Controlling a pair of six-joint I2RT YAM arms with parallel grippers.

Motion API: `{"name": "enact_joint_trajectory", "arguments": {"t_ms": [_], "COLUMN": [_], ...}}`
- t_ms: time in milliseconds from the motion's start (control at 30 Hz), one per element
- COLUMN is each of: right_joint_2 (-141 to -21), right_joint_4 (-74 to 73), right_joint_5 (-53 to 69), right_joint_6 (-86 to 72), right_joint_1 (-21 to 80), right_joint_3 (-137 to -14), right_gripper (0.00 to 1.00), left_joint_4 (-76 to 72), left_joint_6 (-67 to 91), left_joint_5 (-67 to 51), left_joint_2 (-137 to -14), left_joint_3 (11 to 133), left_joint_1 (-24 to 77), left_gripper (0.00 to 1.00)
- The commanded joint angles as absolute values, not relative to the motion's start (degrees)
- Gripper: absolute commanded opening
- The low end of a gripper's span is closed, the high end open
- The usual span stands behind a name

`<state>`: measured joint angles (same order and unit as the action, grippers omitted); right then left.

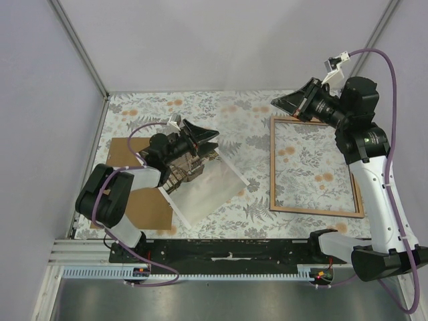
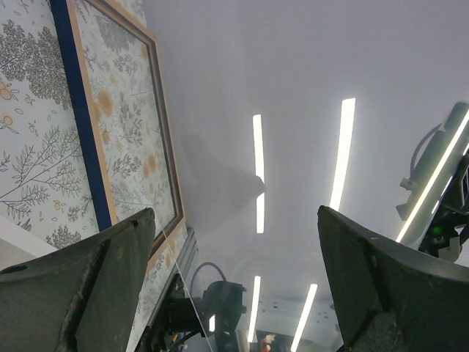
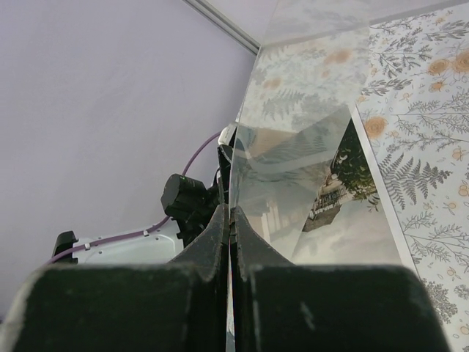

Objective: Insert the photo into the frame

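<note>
- The left gripper [image 2: 236, 213] filled the bottom of its wrist view, its two dark fingers [image 2: 88, 279] spread wide apart with the edge of a clear sheet between them.
- In the right wrist view, the right gripper [image 3: 231, 209] had its black fingers pressed flat together with a thin clear sheet held between them.
- From above, the left gripper [image 1: 211, 140] was over the far-left end of the large thin rectangular photo [image 1: 207, 190], with its open jaws pointing towards the frame.
- The photo lay picture side up and askew on the floral-covered bench [image 1: 247, 107]. It was left of centre, with its huts nearest the gripper and the rest pale with glare.
- Whether the fingers touched the print could not be told.
- A brown fibreboard panel [image 1: 150, 204] lay flat under the left arm, and the photo's left edge overlapped it.
- The large thin-edged rectangular frame [image 1: 314, 212] lay flat on the right of the bench, well apart from the photo. Its wood-coloured side faced up and the cloth pattern showed through its empty opening.
- A dark blue outer edge [image 2: 80, 125] showed in the left wrist view.
- The right gripper [image 1: 275, 102] hung raised above the frame's far-left corner.
- The photo [image 3: 344, 235] was also seen beyond its fingertips.
</note>
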<state>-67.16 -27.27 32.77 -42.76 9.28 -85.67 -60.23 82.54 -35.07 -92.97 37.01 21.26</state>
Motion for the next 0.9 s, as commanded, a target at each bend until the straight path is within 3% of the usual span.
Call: {"name": "enact_joint_trajectory", "arguments": {"t_ms": [0, 400, 867], "right_joint_2": [-66.4, -66.2, -65.5], "right_joint_4": [-23.4, -23.2, -22.9], "right_joint_5": [35.1, 36.4, 39.3], "right_joint_6": [-44.1, -44.4, -41.8], "right_joint_1": [8.8, 8.3, 4.7], "right_joint_3": [-89.6, -88.6, -83.6], "right_gripper": [0.00, 0.00, 0.00], "left_joint_4": [-63.5, -68.6, -77.2], "left_joint_6": [84.8, 89.0, 97.2], "left_joint_5": [-36.6, -38.2, -40.4], "left_joint_2": [-93.3, -94.7, -93.2], "left_joint_3": [38.0, 38.1, 36.9], "left_joint_1": [20.7, 19.8, 17.7], "left_gripper": [0.96, 0.93, 0.69]}}
